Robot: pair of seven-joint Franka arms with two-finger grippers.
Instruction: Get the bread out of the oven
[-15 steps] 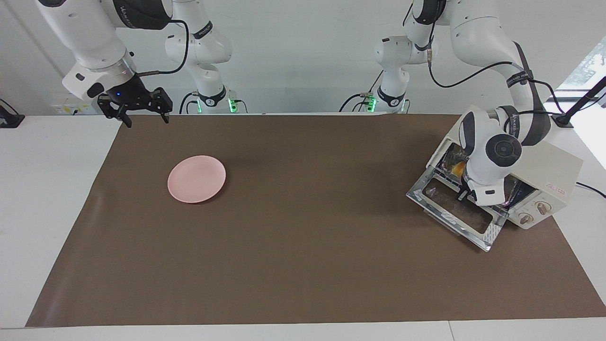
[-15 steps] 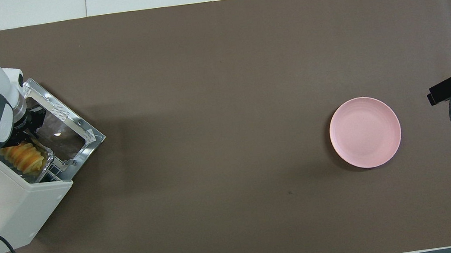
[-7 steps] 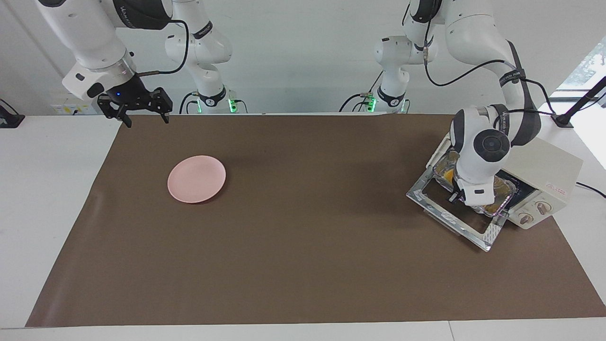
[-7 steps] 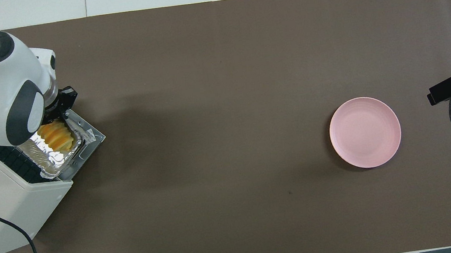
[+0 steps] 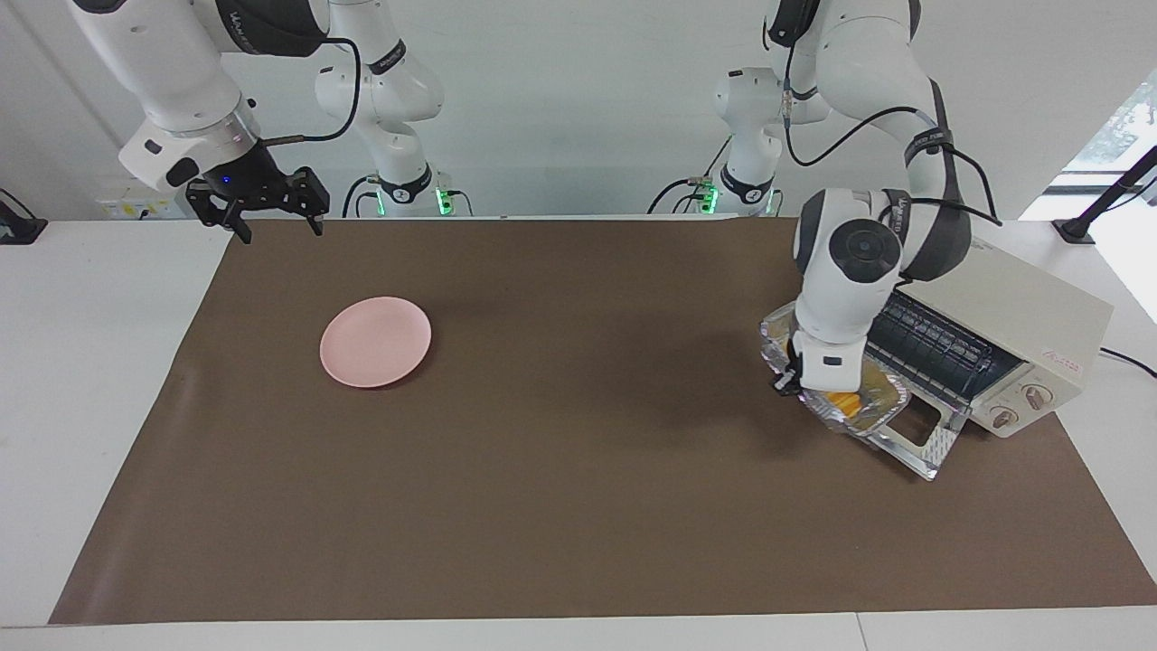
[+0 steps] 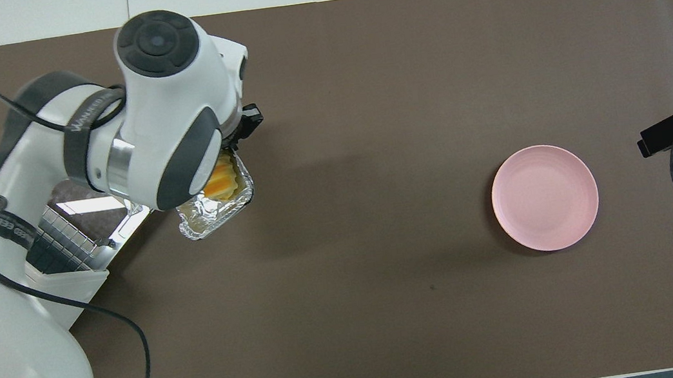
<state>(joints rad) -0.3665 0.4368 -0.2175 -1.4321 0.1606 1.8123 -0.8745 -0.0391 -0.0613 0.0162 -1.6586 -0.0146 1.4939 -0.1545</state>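
Observation:
The yellow-orange bread (image 5: 845,401) (image 6: 222,182) lies in a crinkled silver foil tray (image 5: 875,409) (image 6: 210,213). My left gripper (image 5: 785,383) (image 6: 238,145) is shut on the tray's rim and holds it up in the air, just outside the cream-white oven (image 5: 1017,312). The tray hangs just past the outer edge of the drop-down door (image 5: 926,438). The dark wire rack (image 5: 931,348) inside the oven is bare. My right gripper (image 5: 282,232) waits open over the mat's edge at the right arm's end, with nothing in it.
A pink plate (image 5: 375,342) (image 6: 544,197) sits on the brown mat toward the right arm's end. The oven's power cable (image 5: 1130,360) trails off the table's end. The left arm's wrist covers much of the tray in the overhead view.
My left gripper has pulled the foil tray with the bread out of the oven, past the open door toward the table's middle. The right arm has not moved.

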